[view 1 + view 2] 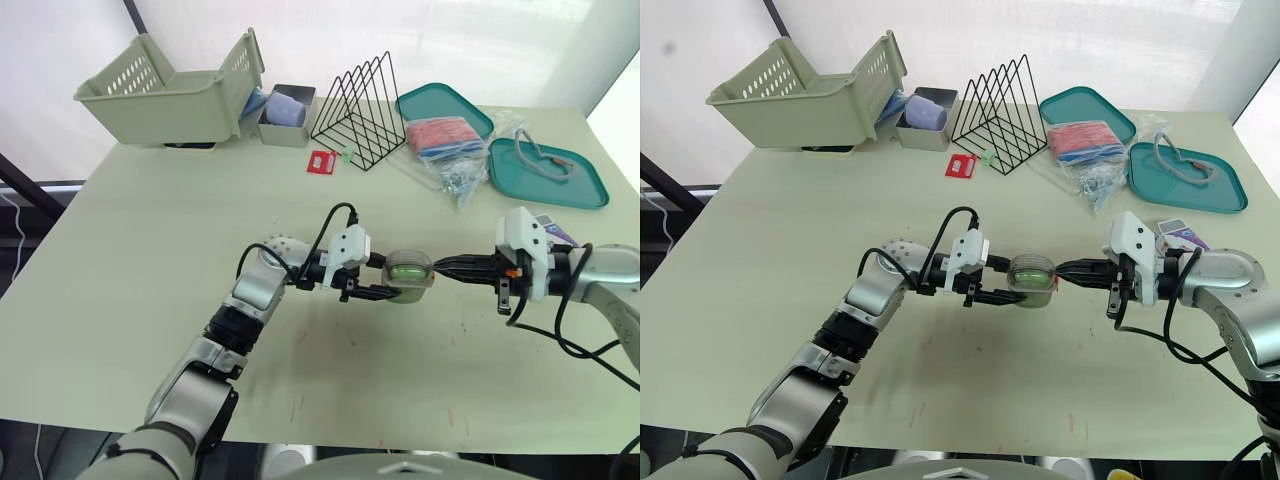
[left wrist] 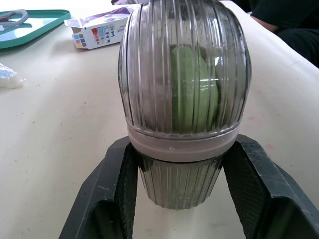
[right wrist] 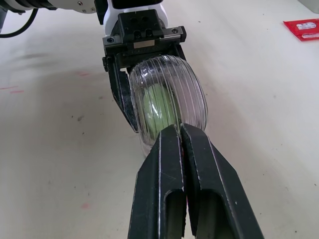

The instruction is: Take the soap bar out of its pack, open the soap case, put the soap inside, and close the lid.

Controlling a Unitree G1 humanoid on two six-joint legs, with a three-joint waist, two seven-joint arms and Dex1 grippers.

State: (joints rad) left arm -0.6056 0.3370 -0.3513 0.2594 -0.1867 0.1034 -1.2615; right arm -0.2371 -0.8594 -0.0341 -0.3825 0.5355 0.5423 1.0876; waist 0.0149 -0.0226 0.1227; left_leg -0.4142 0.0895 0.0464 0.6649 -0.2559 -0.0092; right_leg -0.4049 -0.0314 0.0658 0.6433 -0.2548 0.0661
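While your left tool [image 1: 388,278] pinches the ribbed lower half of the soap case [image 1: 1030,274] between its two fingers, you have a fixed stop to push against. The case is held roughly upright over mid-worktop [image 1: 180,240]; I cannot tell whether it touches the surface. Green soap [image 2: 192,84] sits inside under the clear domed lid, so unpacking and loading read as done. Lid meets base at a pale band, no gap visible.

Your right tool [image 3: 179,134], fingers pressed together on nothing, is at the right-hand edge of the lid, opposite the left. Judgement: fingers closed this way make a stiff, narrow pusher for seating the lid. Watch for the tip skidding off the curved ribs. Further right, the soap pack [image 2: 99,31] lies flat beside your right arm, clear of the work.
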